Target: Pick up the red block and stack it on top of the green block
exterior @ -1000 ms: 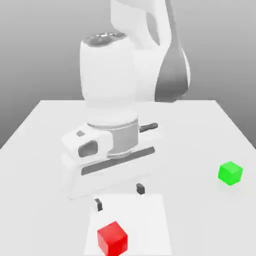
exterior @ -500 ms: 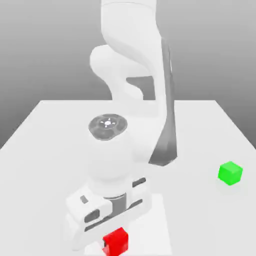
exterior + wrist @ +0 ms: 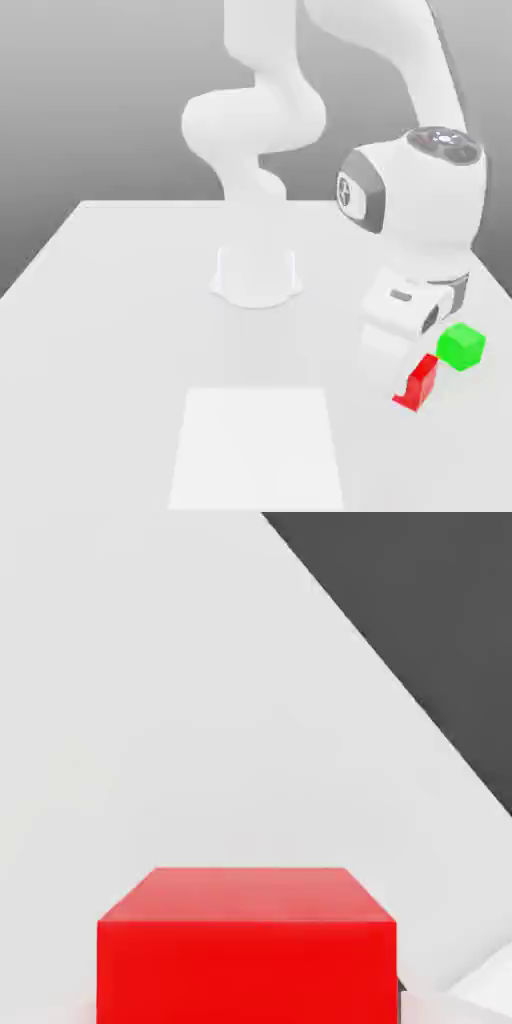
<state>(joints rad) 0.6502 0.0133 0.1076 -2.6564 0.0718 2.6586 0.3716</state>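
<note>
Clamped on the red block (image 3: 423,378), the jaws (image 3: 415,385) carry it close to the green block (image 3: 461,346), at the exterior view's right side of the table (image 3: 120,300). Only part of the red block shows there, poking out beside the white hand, with the fingers themselves hidden behind the hand body; the hold is judged from the hand view, where the red block (image 3: 247,944) sits square and close under the camera with bare table beyond it.

In the exterior view the red block lies just to the left of and nearer than the green block, almost touching it in the picture, and is held well above the table, higher than the green block's top.

By this reading, the step in hand is the carry: the pick is done and the stack is not yet made, so the task is perhaps past halfway. The green block stands alone near the table's right edge, untouched.

The next move calls for a short shift across until the two are centred, a gentle lowering, and release. Going sideways at this height would carry the red block over the green one.
</note>
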